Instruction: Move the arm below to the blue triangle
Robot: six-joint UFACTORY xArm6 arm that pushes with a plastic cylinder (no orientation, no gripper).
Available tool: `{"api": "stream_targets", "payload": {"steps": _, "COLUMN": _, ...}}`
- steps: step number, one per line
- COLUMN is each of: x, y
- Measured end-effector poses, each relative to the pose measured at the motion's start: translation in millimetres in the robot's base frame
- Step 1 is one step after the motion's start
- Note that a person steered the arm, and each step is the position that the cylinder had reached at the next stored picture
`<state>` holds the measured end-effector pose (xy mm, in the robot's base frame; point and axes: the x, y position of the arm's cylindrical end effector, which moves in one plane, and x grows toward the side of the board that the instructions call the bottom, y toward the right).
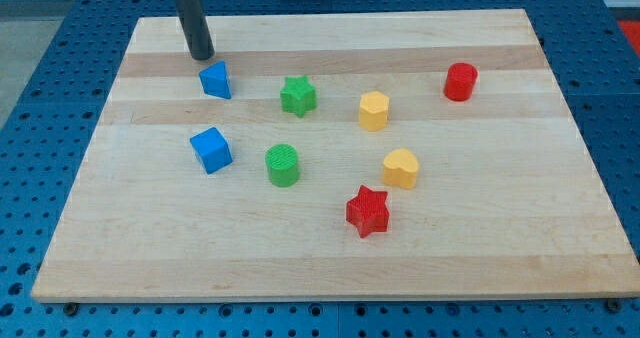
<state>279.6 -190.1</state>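
Observation:
The blue triangle [216,80] lies on the wooden board [480,248] at the upper left. My tip [202,56] rests on the board just above and slightly left of the blue triangle, close to it but apart. The dark rod rises from the tip out of the view's top.
A blue cube [211,149] lies below the triangle. A green star [298,96] and a green cylinder [283,165] sit near the middle. A yellow hexagon-like block [373,110], a yellow heart [400,168], a red star [367,211] and a red cylinder [460,81] lie to the right.

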Motion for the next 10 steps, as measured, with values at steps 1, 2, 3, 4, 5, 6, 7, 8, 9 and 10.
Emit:
{"api": "stream_targets", "payload": {"steps": 1, "x": 0.2, "y": -22.9}}
{"api": "stream_targets", "payload": {"steps": 2, "x": 0.2, "y": -53.1}}
{"api": "stream_targets", "payload": {"steps": 3, "x": 0.7, "y": -78.8}}
{"api": "stream_targets", "payload": {"steps": 4, "x": 23.4, "y": -81.0}}
{"api": "stream_targets", "payload": {"steps": 5, "x": 44.5, "y": -78.0}}
{"api": "stream_targets", "payload": {"steps": 6, "x": 57.6, "y": -65.9}}
{"api": "stream_targets", "payload": {"steps": 7, "x": 59.4, "y": -44.0}}
{"api": "stream_targets", "payload": {"steps": 8, "x": 67.5, "y": -16.1}}
{"api": "stream_targets", "payload": {"steps": 9, "x": 77.0, "y": 2.2}}
{"api": "stream_targets", "payload": {"steps": 10, "x": 88.7, "y": 6.2}}
